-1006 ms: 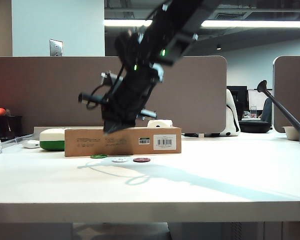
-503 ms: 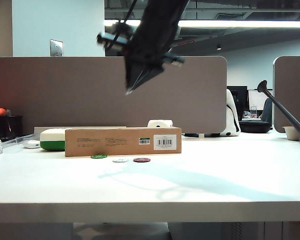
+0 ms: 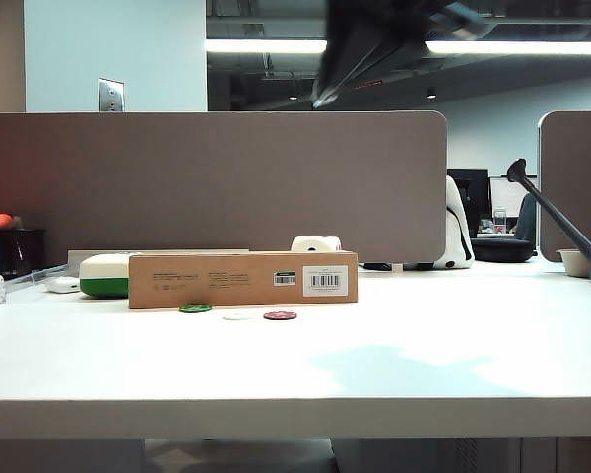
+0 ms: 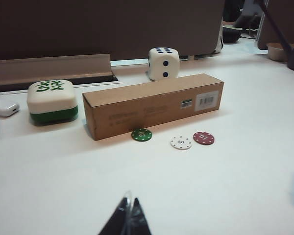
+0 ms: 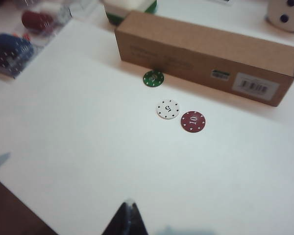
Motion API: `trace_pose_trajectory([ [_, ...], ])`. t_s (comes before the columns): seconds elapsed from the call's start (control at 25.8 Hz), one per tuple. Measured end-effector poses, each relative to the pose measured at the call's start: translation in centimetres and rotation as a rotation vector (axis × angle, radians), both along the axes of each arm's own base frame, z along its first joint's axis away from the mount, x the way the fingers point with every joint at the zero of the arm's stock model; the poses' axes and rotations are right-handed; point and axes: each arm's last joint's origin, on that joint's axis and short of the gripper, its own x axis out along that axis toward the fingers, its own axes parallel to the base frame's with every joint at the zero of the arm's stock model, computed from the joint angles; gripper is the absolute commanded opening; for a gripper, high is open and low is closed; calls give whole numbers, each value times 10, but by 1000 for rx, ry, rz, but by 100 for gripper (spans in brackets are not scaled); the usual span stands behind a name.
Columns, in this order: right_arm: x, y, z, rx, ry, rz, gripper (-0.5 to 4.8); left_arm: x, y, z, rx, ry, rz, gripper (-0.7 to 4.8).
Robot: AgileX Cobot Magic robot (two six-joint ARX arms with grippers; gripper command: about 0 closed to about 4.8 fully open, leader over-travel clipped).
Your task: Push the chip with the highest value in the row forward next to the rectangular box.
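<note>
Right wrist view: green chip (image 5: 153, 78) sits touching box (image 5: 206, 56) front. Light, thin, slippery I reckon; nudge edge, don't pinch. Left hand (image 4: 127, 219), right hand (image 5: 127, 218) closed, empty, well back.

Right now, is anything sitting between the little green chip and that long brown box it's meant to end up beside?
Nothing visible. The green chip already lies against the brown box. Both grippers, left and right, are pulled back, shut.
</note>
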Motion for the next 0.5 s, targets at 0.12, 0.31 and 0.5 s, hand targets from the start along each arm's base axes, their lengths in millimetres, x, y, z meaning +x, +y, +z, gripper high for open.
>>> trace_pose_trajectory([
  [0.12, -27, -32, -7, 118, -70, -80, -9, 0, 0, -8, 3, 11, 3, -5],
  [0.31, -65, -82, -10, 270, -217, -280, -9, -1, 1, -8, 13, 43, 2, -5],
  [0.5, -85, -107, -1, 338, -294, -354, -9, -1, 1, -9, 16, 50, 2, -5],
])
